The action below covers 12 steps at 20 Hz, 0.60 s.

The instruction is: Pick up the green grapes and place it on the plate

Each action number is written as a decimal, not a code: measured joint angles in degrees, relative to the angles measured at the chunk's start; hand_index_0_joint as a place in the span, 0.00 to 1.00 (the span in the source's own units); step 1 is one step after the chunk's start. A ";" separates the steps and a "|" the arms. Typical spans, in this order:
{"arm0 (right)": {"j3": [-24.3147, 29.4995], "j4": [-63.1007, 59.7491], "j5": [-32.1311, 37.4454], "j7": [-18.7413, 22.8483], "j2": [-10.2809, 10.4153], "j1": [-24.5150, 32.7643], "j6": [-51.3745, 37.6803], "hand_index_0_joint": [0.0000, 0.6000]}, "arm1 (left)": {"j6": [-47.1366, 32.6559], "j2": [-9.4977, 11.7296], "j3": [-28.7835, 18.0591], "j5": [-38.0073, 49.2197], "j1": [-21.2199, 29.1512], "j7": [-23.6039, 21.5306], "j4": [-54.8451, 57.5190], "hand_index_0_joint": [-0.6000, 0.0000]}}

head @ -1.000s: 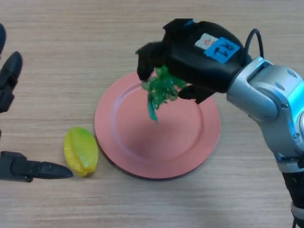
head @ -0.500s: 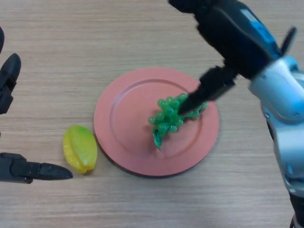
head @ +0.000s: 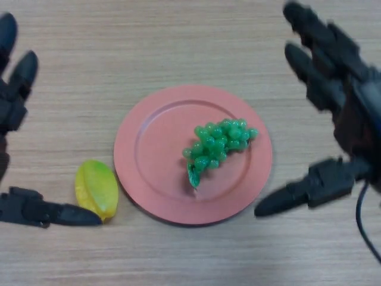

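A bunch of green grapes (head: 217, 145) lies on the pink plate (head: 149, 173), right of its centre, with a leaf pointing toward me. My right hand (head: 333, 89) hovers to the right of the plate with straight, spread fingers and its thumb (head: 300, 192) low near the plate's right rim; nothing is in it. At the view's left edge my left hand (head: 15, 101) is open too, its thumb (head: 50, 211) lying near the yellow fruit.
A yellow star fruit (head: 95, 189) rests on the wooden table (head: 178, 42) just left of the plate's lower left rim.
The right hand carried the grapes down onto the plate, let them go, then pulled back to the right and opened wide. The grapes now lie free on the plate.
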State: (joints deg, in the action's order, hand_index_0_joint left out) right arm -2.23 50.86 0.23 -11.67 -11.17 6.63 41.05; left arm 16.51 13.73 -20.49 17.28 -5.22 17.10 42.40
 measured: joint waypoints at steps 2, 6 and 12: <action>-0.11 1.32 -0.06 2.69 -0.61 -4.06 -3.49 0.00 | 0.00 -0.41 0.00 -0.03 -1.10 0.08 0.41 1.00; -6.46 1.02 -5.56 3.35 -1.03 -7.53 -9.75 0.00 | -0.04 -2.36 0.13 -2.20 -3.46 1.68 3.26 1.00; -5.47 1.49 -5.54 2.57 -0.74 -8.67 -9.77 0.00 | 1.59 -2.68 1.88 -3.38 -3.23 1.69 4.45 1.00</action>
State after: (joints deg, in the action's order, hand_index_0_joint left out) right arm -7.70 52.35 -5.31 -9.10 -11.90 -2.04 31.28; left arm 18.10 11.05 -18.61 13.90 -8.45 18.79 46.85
